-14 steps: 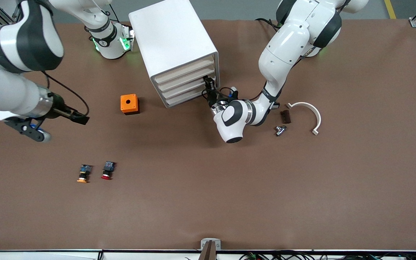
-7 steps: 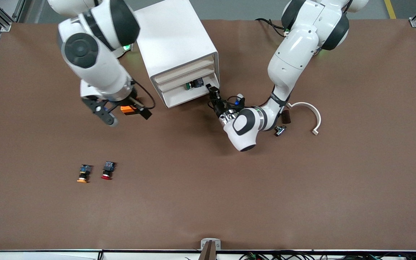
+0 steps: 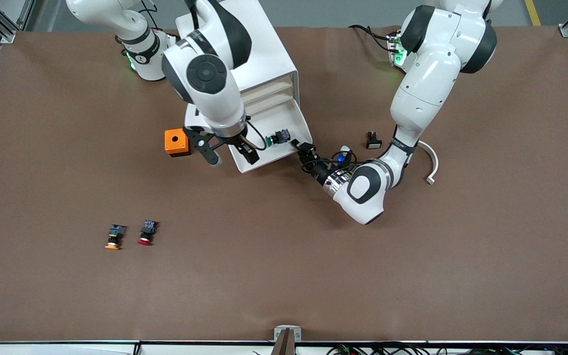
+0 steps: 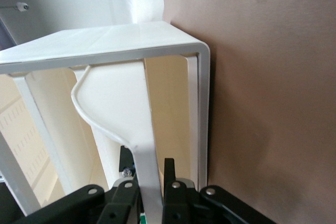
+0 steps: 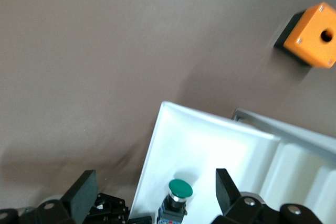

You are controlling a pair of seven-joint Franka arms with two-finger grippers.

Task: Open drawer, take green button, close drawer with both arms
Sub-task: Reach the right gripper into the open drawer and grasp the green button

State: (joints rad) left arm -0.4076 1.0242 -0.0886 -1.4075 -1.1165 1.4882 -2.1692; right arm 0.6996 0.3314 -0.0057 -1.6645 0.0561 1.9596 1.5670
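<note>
Front view: drawer (image 3: 300,129) out, left gripper (image 3: 300,146) pinching its front, right gripper (image 3: 229,154) wide over button (image 3: 278,137); next, descend and grasp.

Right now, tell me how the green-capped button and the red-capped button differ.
The green button's cap is green, the red button's red. The green button lies in the open drawer, whose front the left claw holds; the red button on the table, nearer the front camera. The open right claw hangs over the green button, not the red button. Both: black bodies.
</note>
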